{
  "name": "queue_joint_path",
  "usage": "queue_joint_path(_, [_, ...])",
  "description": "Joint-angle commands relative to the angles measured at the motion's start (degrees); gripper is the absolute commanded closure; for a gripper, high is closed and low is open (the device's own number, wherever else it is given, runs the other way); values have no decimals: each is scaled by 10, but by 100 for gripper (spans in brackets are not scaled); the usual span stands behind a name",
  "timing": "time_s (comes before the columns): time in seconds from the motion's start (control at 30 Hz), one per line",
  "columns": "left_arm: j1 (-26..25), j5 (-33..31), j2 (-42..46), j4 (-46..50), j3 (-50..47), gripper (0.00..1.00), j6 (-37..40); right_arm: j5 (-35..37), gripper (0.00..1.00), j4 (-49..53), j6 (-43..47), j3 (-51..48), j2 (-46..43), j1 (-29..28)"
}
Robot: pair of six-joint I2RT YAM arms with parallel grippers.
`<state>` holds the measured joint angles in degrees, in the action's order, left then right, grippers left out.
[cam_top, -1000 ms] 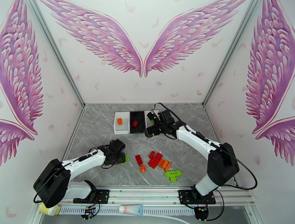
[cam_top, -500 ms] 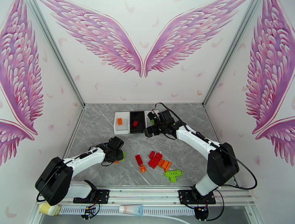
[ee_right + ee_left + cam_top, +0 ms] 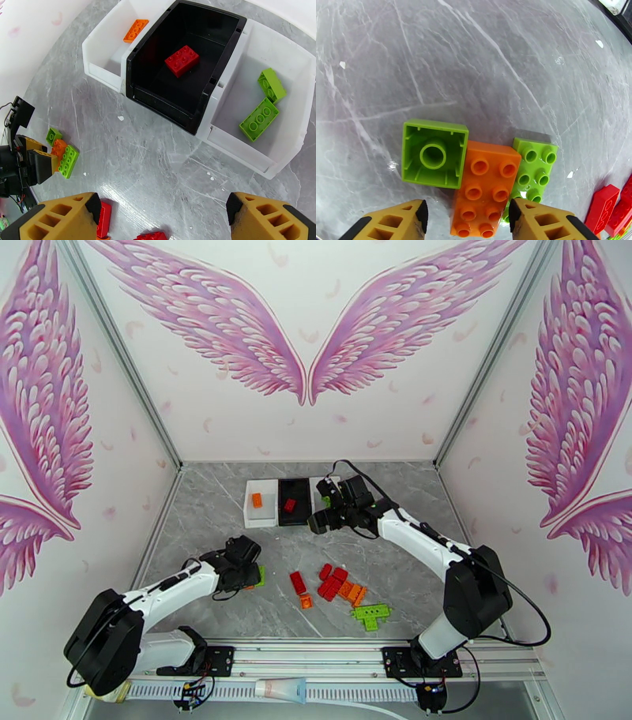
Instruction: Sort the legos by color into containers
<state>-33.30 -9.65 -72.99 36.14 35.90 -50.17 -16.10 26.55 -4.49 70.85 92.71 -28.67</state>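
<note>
Sorting barely begun: containers (image 3: 166, 105) hold one orange brick (image 3: 135, 30) in the left tray, one red brick (image 3: 182, 60) in the black middle, two green bricks (image 3: 258, 119) right. Most legos (image 3: 338, 586) lie loose on the near table (image 3: 213, 500). Left gripper (image 3: 466, 213): jaws partly open, astride an orange lego (image 3: 484, 189), no grip evident. Right gripper (image 3: 164, 221): jaws wide, empty, just near of the containers.
</note>
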Motion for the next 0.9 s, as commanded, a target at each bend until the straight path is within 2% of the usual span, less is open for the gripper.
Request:
queue_joint_path(0.0, [-2, -11, 6, 12, -10, 39, -2, -1, 11, -11, -7, -13, 6, -4])
queue_joint_path(0.33, [-2, -6, -45, -11, 2, 41, 8, 4, 11, -16, -11, -19, 2, -4])
queue_joint_path(0.5, [1, -21, -34, -4, -5, 45, 0, 5, 11, -17, -16, -20, 0, -5])
queue_joint_path(0.87, [6, -12, -28, -25, -23, 53, -16, -1, 11, -18, -20, -11, 16, -5])
